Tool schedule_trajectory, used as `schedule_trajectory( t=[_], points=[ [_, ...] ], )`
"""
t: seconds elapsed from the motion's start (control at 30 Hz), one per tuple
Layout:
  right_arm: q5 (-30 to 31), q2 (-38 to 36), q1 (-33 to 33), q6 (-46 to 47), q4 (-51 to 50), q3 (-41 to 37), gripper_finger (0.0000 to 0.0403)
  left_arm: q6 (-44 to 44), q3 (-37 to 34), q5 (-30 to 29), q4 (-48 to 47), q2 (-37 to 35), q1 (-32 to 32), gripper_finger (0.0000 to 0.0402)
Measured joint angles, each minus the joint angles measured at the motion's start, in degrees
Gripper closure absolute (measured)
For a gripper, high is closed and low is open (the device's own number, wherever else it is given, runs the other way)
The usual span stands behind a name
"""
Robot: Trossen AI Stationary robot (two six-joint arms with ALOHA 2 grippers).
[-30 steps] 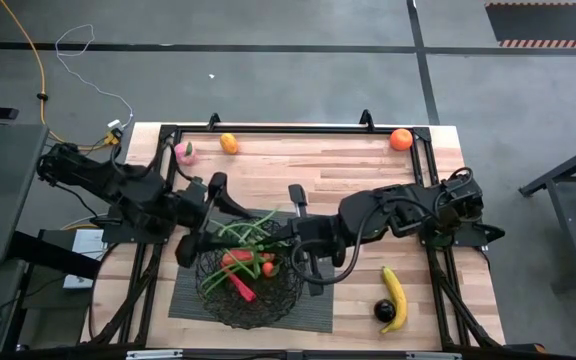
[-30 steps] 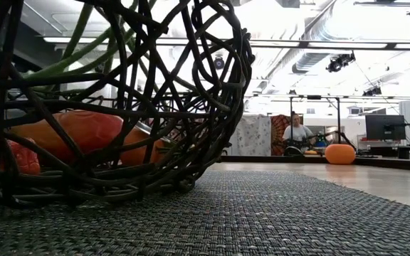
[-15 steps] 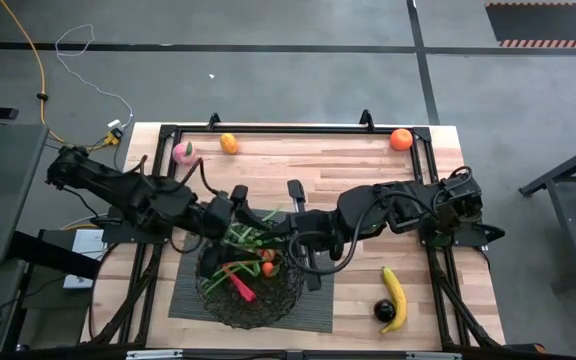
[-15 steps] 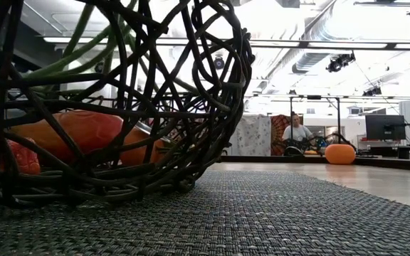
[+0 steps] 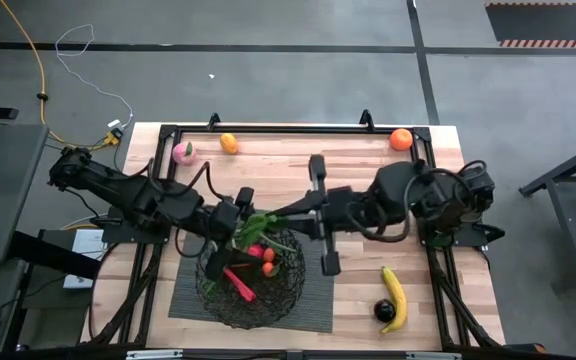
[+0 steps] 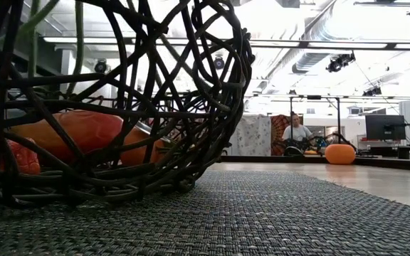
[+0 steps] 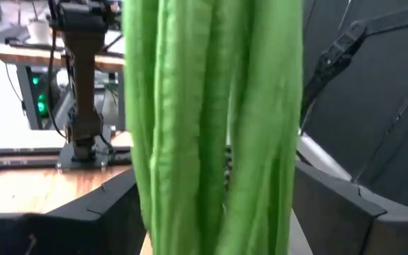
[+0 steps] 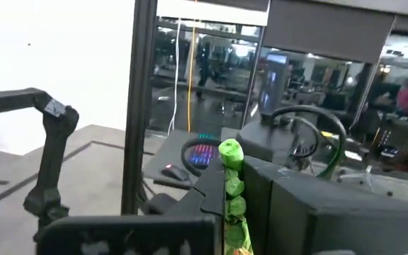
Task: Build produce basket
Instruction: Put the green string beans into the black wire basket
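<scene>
Basket of black wire sits on a dark ribbed mat near the front of the wooden table, seen from above. Inside it lie red peppers and two small orange pieces. The left gripper hangs over the back rim of the basket and is closing on a bunch of long green beans with its fingers spread wide around them. The right gripper is just beside the basket's right edge, and its fingers are closed on the green beans. Still out on the table are a pink peach, a small orange, a bigger orange, a yellow banana and a dark round fruit. From table height, the basket fills the near side, with a red pepper resting at its bottom and an orange far off by the table edge; a person sits in the room behind. The left wrist camera sees the green beans standing upright right in front of it. The right wrist camera mostly sees the room. I think the job is less than half done: the beans are being lifted out of the basket, and five pieces are left to pick up.
</scene>
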Motion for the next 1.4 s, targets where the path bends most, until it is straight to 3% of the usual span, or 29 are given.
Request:
schedule_trajectory(
  t=[0.23, 0.77, 1.4],
  points=[
    [0.2, -2.3, 0.0, -3.3, 2.8, 0.0, 0.04, 1.9, 0.0, -1.3, 0.0, 1.0, 1.9, 0.012],
    [0.9, -4.0, -0.4, -6.0, 4.2, 0.0, 0.04, 2.4, 0.0, -1.6, 5.7, 7.3, 4.8, 0.0187],
    [1.4, -5.9, -0.5, -8.6, 5.6, 0.0, 0.04, 3.0, 0.0, -6.8, 0.1, 8.1, 4.8, 0.0227]
  ],
)
